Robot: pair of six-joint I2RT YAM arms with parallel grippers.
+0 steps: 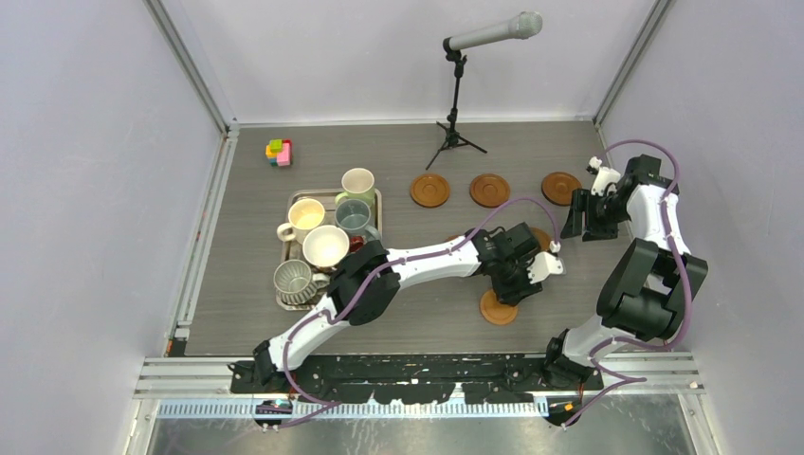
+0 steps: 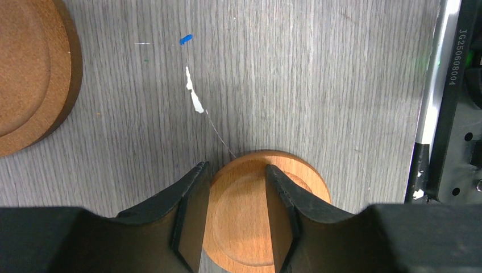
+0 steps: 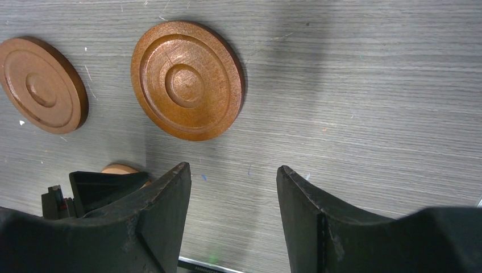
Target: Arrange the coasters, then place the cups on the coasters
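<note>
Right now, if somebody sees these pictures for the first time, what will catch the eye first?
First, the left arm stretched across the table, the left gripper down with fingers part shut at the rim of one coaster near the front edge. Then the mugs crowded on a steel tray at the left, and three coasters in a row at the far side, beside a microphone stand.

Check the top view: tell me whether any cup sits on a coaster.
No: the cups all stand at the tray, and the visible coasters are bare.
</note>
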